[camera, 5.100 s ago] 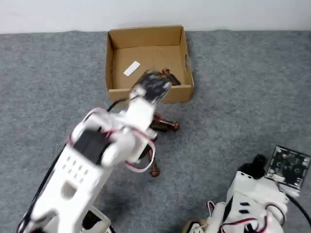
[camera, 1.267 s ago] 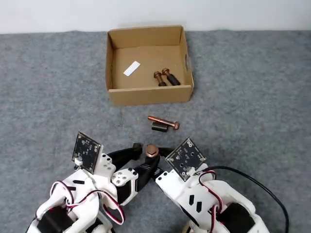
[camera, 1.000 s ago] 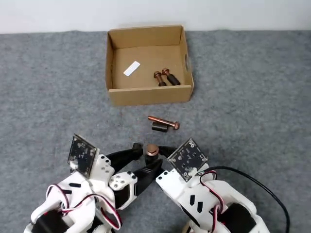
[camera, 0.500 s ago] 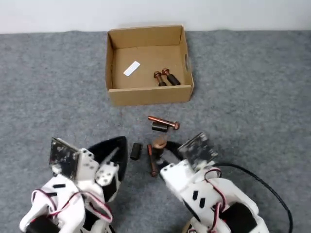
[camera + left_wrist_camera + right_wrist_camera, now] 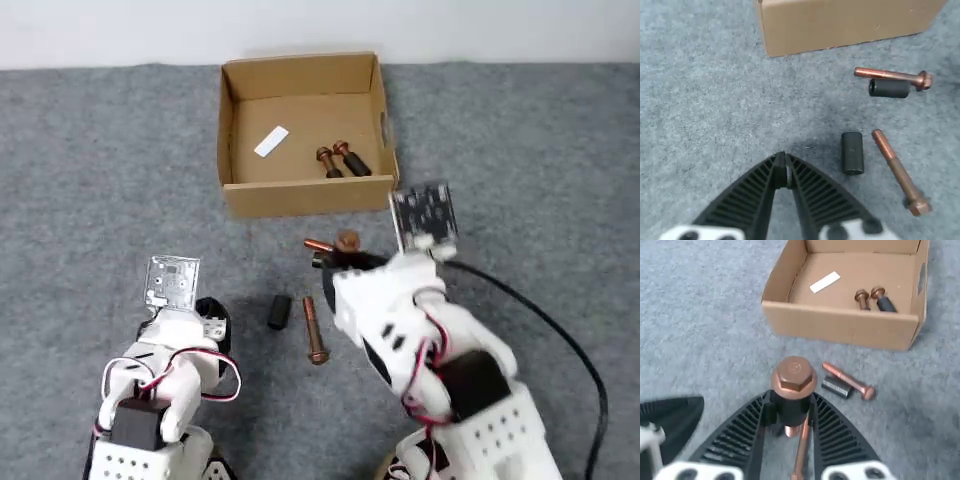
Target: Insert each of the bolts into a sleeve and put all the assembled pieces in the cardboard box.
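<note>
While pinching a piece [image 5: 793, 376] by its sleeve, head up, hangs at 5 o'clock from the box [image 5: 840, 332], just short of the front wall: thus the right gripper [image 5: 791, 402]. Pressed together on nothing, by contrast: the left gripper [image 5: 784, 165], low over the grey mat [image 5: 100, 200] at 9 o'clock from the near sleeve [image 5: 852, 152].

Already in the box, toward its 4 o'clock corner: two pieces [image 5: 340, 160] side by side, with a white slip [image 5: 271, 141] at their 9 o'clock. Loose on the mat: a far bolt [image 5: 890, 76] touching or just beside a far sleeve [image 5: 888, 88], right under the right gripper in the high view. At 7 o'clock from those, the near sleeve again, just beside a near bolt [image 5: 897, 172] but apart from it.

Looks like the boxing step for a third piece. Puts the task near its middle: two boxed, one in the air, two unmade.

Calls next for a carry toward 12 o'clock, high enough to clear the front wall, then a spreading of the jaws over bare cardboard beside the two already there. Needs care not to clip the wall with the bolt's tail, poking out below the sleeve, and not to drop short onto the far bolt beneath.
</note>
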Controlling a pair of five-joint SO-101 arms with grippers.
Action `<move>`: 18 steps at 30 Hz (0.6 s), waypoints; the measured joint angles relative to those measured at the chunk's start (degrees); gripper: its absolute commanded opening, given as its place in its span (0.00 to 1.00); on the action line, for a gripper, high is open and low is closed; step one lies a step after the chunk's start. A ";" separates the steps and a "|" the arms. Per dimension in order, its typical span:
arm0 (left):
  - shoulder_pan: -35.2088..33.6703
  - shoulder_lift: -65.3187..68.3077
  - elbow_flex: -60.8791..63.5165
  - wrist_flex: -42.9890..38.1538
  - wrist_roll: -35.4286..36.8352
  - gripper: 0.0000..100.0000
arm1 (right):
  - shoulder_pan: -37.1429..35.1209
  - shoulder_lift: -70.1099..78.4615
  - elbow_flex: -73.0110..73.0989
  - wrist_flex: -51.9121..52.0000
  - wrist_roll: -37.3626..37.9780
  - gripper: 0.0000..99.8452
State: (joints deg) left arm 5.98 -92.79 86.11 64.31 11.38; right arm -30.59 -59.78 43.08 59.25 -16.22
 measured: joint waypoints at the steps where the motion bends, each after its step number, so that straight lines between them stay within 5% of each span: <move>1: -0.09 0.00 1.14 -1.05 -0.09 0.00 | 0.53 2.37 -1.23 -1.58 0.00 0.01; 18: -1.05 0.00 11.08 -10.29 -0.26 0.00 | 9.67 45.45 -21.89 -33.58 12.75 0.01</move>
State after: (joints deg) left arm 4.92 -92.79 97.19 54.02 11.12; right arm -20.92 -14.33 21.19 25.67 -3.47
